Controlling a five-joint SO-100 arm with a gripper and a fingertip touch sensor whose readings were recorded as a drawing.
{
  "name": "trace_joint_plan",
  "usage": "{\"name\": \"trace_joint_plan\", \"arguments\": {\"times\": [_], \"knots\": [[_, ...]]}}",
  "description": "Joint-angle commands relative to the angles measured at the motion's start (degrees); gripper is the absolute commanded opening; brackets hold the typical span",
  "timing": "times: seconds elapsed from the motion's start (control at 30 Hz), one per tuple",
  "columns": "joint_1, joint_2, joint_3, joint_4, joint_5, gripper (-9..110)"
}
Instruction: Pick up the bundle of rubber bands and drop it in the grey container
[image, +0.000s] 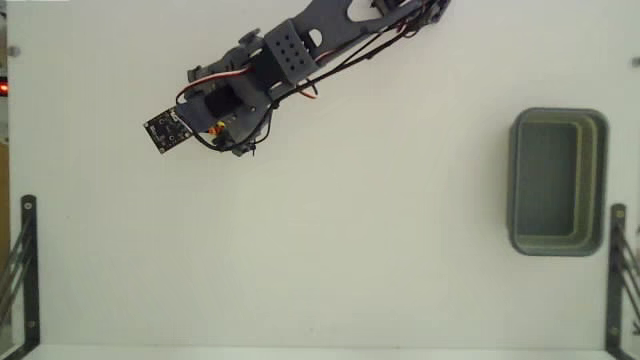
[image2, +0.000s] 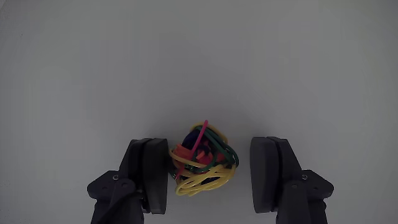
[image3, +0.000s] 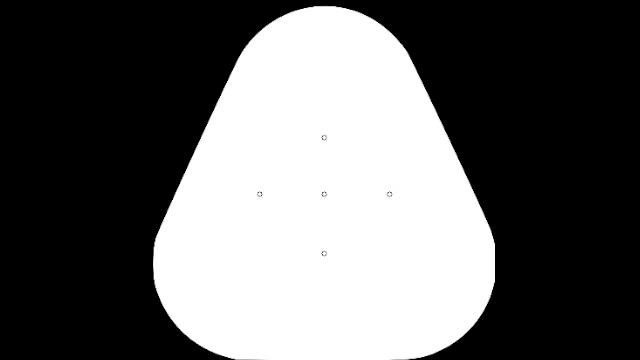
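1. Arm (image: 290, 60) – enters fixed view from top edge, reaches down-left over white table (image: 330, 250). Wrist end sits upper left, carrying a small black circuit board (image: 166, 130).
2. Gripper (image2: 210, 175) – wrist view shows both fingers rising from bottom edge, left finger (image2: 149, 174) and right finger (image2: 268, 174), spread apart w/ a gap betw. them. Not clamped.
3. Bundle of rubber bands (image2: 204, 160) – lies on table betw. the fingers. Touches or nearly touches left finger; clear gap to right finger. Yellow, red, orange, green loops, tangled.
4. In fixed view the bundle is partly hidden under the arm's wrist end – a bit of orange and yellow shows there.
5. Grey container (image: 558, 182) – right side of fixed view, rim up, well apart from gripper. Interior looks bare.
6. Black brackets stand at lower left (image: 25, 270) and lower right (image: 620, 270) table edges.
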Motion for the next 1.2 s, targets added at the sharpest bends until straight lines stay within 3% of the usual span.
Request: {"name": "trace_joint_plan", "arguments": {"times": [0.0, 1.17], "knots": [[0.5, 1.4, 0.5, -1.1, 0.3, 78], [0.5, 1.4, 0.5, -1.1, 0.3, 69]]}}
